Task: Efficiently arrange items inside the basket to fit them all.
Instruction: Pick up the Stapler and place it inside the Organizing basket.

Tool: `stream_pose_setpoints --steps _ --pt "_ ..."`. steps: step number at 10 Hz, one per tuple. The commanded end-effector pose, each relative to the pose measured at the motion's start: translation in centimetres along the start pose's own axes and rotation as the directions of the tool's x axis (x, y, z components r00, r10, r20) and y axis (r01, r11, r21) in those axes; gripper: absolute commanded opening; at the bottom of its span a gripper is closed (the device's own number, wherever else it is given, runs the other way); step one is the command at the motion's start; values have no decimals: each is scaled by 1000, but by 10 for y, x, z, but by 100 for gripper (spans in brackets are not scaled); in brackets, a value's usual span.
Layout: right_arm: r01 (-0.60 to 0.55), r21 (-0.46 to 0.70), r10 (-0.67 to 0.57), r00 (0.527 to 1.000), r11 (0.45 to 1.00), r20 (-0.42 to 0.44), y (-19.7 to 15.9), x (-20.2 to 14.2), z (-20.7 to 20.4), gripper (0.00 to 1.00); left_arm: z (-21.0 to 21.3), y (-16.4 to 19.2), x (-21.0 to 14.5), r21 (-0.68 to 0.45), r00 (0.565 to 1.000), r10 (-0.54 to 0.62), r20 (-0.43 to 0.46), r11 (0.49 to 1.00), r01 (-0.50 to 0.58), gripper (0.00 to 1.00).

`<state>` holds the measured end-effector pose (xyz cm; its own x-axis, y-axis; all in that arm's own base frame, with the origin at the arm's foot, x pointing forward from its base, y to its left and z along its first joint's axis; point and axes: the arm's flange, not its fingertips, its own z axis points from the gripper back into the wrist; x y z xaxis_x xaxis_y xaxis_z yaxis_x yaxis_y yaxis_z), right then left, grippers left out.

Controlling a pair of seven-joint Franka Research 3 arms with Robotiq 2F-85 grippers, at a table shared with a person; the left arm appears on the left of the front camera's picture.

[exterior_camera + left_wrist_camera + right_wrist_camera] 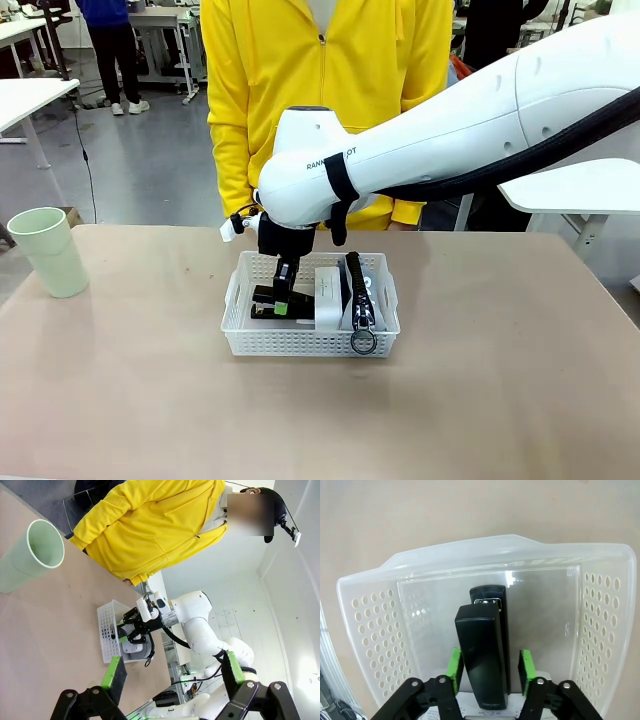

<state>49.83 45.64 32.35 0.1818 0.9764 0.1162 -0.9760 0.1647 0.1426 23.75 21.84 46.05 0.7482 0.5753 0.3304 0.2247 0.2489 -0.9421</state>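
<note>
The left gripper (171,667) gapes wide, holding nothing. In the basket (300,345), the right gripper (490,662) straddles the stapler (482,650) with its jaws partly parted (a gap shows beside one pad). The box (327,295) stands at the stapler's 3 o'clock, with the pouch (365,300) beyond it. The cup (50,250) stands upright, well apart at the basket's 9 o'clock. A person (330,80) stands at 12.

The right arm (400,150) bears black lettering, partly covered by a strap, reading "RANK" and "OT".
</note>
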Motion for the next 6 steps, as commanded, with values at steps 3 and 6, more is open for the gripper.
stream_pose_setpoints --steps 3,6 --pt "6 -24 -6 1000 1000 -19 0 3 4 100 -1 -2 2 -25 1000 -14 12 1000 15 100" --pt "-8 -40 8 1000 999 -3 6 -2 15 100 -1 -2 2 -25 1000 -14 12 1000 15 100"
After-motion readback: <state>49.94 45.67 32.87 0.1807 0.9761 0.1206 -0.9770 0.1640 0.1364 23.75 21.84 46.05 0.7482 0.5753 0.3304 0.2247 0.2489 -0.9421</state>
